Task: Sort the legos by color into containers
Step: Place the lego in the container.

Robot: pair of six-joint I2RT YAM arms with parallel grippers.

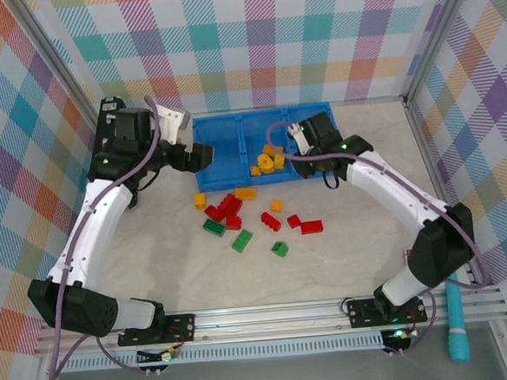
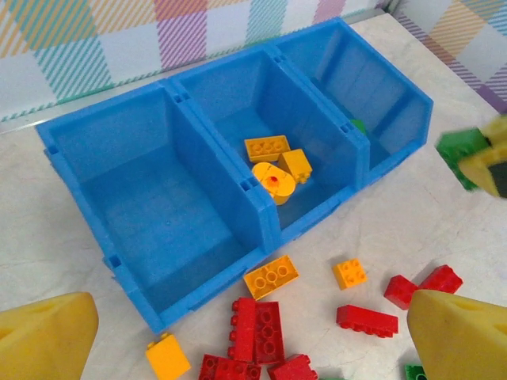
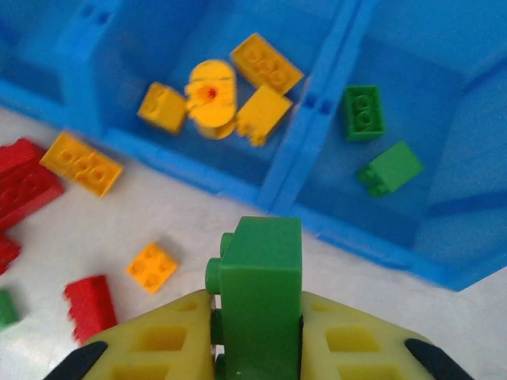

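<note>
**Green brick (image 3: 257, 293) held at the blue bin (image 3: 412, 253)**

The right gripper (image 3: 257, 336) is clamped on a green brick, which stands upright between its yellow fingers (image 3: 348, 340) with its studs facing left in the right wrist view. The brick hangs just in front of the bin's near wall, close to the divider between the middle compartment (image 3: 158, 47) and the right compartment (image 3: 428, 103). Two green bricks (image 3: 364, 113) lie in the right compartment. The middle one holds four yellow-orange pieces (image 3: 212, 96), one of them round.

On the table (image 1: 367, 199), in front of the bin, the loose legos (image 1: 238, 213) lie scattered. Red ones cluster to the left, yellow-orange ones sit nearer the bin, and a few green ones lie on the near side.

The left gripper (image 1: 200, 152) hovers by the bin's left end with its jaws spread wide and nothing between them.
</note>
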